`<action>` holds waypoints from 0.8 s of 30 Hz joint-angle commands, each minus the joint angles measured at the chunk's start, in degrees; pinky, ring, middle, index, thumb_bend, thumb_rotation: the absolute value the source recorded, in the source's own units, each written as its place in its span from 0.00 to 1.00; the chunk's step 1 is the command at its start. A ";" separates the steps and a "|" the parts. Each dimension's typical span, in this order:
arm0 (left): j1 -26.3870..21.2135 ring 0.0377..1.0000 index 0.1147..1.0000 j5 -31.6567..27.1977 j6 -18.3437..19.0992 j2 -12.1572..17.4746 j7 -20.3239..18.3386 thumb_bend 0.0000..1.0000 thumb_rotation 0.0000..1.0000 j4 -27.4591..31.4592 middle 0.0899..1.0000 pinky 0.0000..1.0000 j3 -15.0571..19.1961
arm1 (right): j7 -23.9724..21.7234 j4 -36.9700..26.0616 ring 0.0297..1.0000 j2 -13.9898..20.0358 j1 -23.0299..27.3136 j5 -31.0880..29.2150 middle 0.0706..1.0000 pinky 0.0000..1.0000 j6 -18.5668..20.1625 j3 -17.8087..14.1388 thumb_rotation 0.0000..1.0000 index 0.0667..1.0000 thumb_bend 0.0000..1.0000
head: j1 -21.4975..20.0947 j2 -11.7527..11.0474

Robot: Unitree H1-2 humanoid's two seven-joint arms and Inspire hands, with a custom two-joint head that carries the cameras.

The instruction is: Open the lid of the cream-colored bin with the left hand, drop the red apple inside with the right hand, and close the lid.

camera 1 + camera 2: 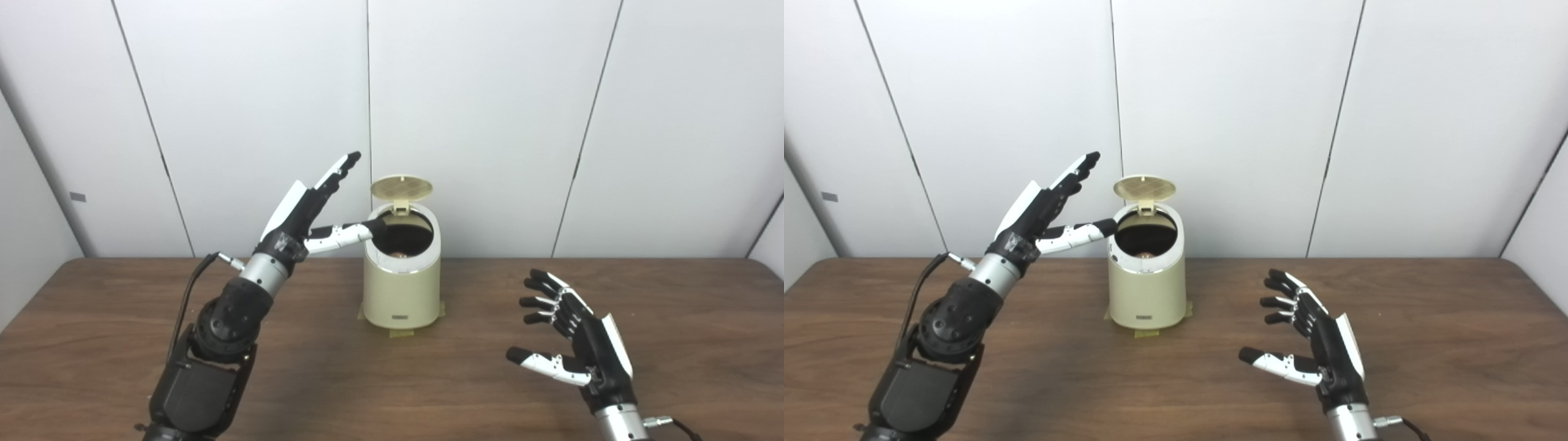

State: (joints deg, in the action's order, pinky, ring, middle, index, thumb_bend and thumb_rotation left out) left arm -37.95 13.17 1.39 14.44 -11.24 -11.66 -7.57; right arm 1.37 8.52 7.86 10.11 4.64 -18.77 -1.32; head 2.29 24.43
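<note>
Inside bin (1146,294), lid (1144,187) up: apple (1145,253), clearer right eye.

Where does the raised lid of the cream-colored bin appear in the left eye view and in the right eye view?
Left eye view: the lid stands open just right of the picture's centre, above the bin.
Right eye view: the lid sits a little left of centre.
Shared landmark: the left hand, whose thumb reaches to the bin's rim just left of the lid.
</note>
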 commanded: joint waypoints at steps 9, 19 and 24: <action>-9.85 1.00 1.00 5.63 -6.01 3.71 -2.16 0.99 0.64 -8.19 1.00 1.00 -4.64 | -0.11 -1.92 0.70 -1.10 1.70 0.77 0.80 0.59 -0.35 0.84 0.31 0.80 0.86 | -1.47 0.00; -14.82 1.00 1.00 11.93 -5.15 5.41 -2.93 1.00 0.73 -13.52 1.00 1.00 -7.87 | -0.29 -2.29 0.69 -1.50 1.58 1.09 0.82 0.58 -0.72 1.40 0.29 0.81 0.85 | -1.74 0.12; -15.41 1.00 1.00 13.99 -4.60 6.56 -5.14 1.00 0.71 -12.94 1.00 1.00 -9.52 | -0.07 -2.58 0.69 -1.96 1.49 1.45 0.81 0.57 -0.36 1.52 0.30 0.81 0.84 | -2.28 0.26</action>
State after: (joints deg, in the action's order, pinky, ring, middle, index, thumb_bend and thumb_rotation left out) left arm -49.43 26.77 -2.72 19.48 -16.42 -25.89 -17.24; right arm 0.97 7.88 6.48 10.20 5.96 -18.41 -0.03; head 0.00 24.61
